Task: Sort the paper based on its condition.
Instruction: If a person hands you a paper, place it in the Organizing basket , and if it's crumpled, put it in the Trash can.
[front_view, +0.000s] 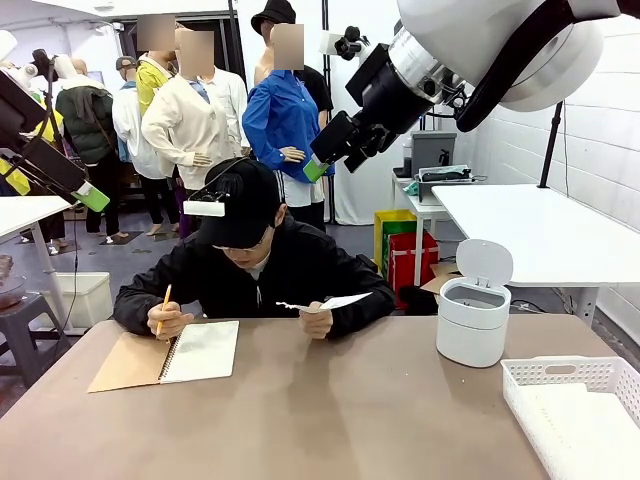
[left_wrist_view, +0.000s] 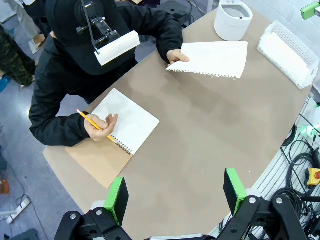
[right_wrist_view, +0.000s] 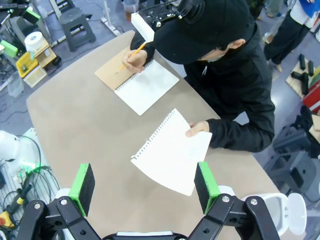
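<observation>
The person across the table holds a flat white sheet of paper (front_view: 335, 301) by one edge, just above the tabletop; its torn, perforated edge shows on the sheet (left_wrist_view: 212, 59) in the left wrist view. My right gripper (front_view: 335, 135) hangs high over the table's far side. It is open (right_wrist_view: 144, 186), with the sheet (right_wrist_view: 172, 152) far below between its green pads and nothing held. My left gripper (front_view: 65, 165) is raised at the left edge. It is open too (left_wrist_view: 176, 195) and looks down on bare tabletop.
A spiral notebook (front_view: 200, 350) lies open at the left, and the person's other hand holds a pencil (front_view: 162, 308) over it. A white lidded bin (front_view: 472, 320) stands open at the right. A white basket (front_view: 580, 400) sits at the near right corner.
</observation>
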